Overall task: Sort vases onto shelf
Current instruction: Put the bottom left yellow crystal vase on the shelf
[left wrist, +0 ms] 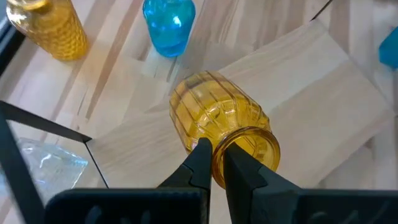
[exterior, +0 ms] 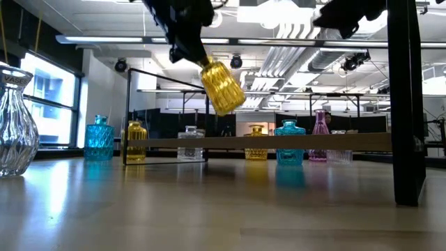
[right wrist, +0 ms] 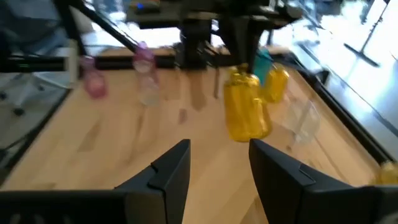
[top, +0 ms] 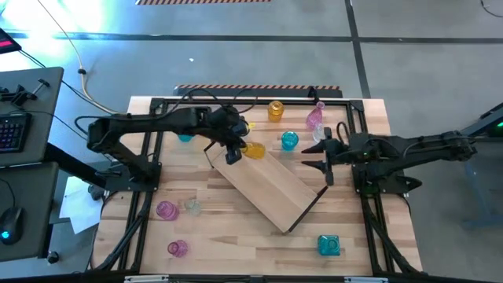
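My left gripper [top: 234,154] is shut on a ribbed amber vase [top: 254,149], held in the air over the far left end of the shelf [top: 271,189]. The shelf is a light-wood board lying slantwise across the table's middle. In the low view the amber vase [exterior: 223,87] hangs tilted well above the shelf [exterior: 279,142]. My right gripper [top: 318,157] waits open off the shelf's right side, its fingers [right wrist: 174,165] pointing toward the amber vase [right wrist: 245,112] and touching nothing. My left gripper [left wrist: 214,149] pinches the wall of the amber vase's mouth rim [left wrist: 219,147], one finger [left wrist: 200,163] outside the neck and the other inside the mouth. The fingers slant down from the table's left. The vase hangs lifted clear, tilted, with its base lower and farther from the gripper.
Far of the shelf stand an amber vase [top: 275,110], a pink one [top: 314,118], a teal one [top: 289,141] and, at left, another teal one [top: 185,137]. Near left are pink [top: 166,210], clear [top: 191,207] and pink [top: 178,248] vases; near right a teal one [top: 328,245].
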Robot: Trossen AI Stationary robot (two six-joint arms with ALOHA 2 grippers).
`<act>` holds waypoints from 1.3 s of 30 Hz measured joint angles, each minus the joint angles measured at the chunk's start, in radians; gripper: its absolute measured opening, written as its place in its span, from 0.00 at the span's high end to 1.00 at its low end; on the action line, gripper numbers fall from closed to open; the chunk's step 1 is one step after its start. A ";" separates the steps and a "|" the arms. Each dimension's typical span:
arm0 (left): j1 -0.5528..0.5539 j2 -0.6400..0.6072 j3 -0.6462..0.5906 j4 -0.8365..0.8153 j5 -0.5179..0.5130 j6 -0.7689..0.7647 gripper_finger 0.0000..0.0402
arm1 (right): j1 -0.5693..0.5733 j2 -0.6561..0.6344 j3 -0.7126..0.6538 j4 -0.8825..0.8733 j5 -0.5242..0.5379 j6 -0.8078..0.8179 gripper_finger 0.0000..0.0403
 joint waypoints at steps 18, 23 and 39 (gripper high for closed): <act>0.028 0.033 0.063 -0.236 -0.009 -0.012 0.98 | 0.000 0.129 0.000 0.025 0.005 0.009 0.61; 0.011 0.033 0.100 -0.397 -0.005 -0.044 0.98 | 0.000 0.129 0.000 0.026 0.005 0.009 0.61; -0.007 0.033 0.105 -0.524 -0.044 -0.054 0.98 | 0.000 0.129 0.000 0.026 0.003 0.024 0.61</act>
